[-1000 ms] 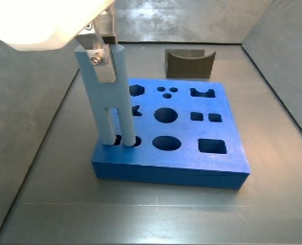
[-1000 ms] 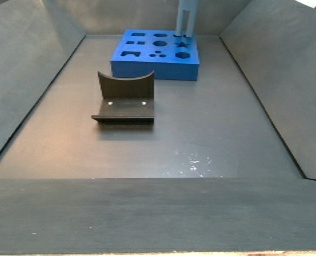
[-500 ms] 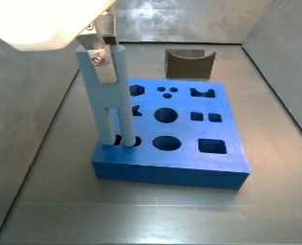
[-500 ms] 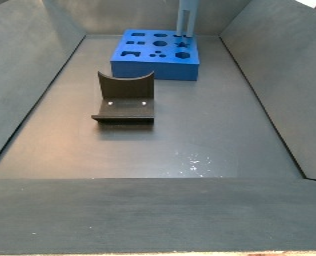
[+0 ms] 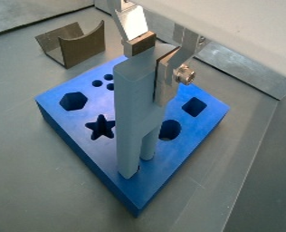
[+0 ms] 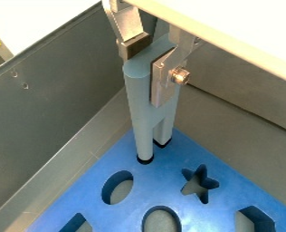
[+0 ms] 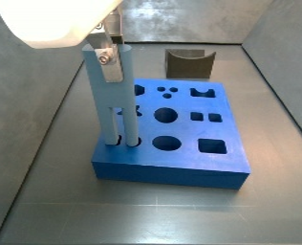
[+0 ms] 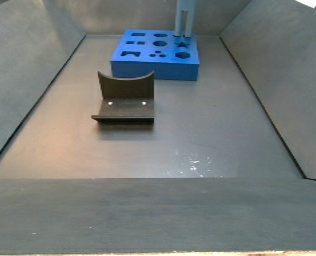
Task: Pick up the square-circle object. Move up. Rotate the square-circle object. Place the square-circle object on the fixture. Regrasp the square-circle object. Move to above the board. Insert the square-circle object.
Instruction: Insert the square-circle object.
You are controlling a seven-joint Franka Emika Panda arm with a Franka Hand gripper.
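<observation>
Grey floor; board [image 7: 180, 129]; gripper [image 7: 113, 48] jaws pinching upright square-circle object [image 5: 136, 109], lower end just over hole.

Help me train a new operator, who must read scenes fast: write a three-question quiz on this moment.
1. True or false: the fixture holds a piece.
2. The square-circle object is: A) flat on the floor, B) upright with its lower end just over a corner hole of the board, C) in the star hole.
3. Fill in: the claw, above the board, is ___ on the object's top.
Key: 1 false; 2 B; 3 shut.
</observation>
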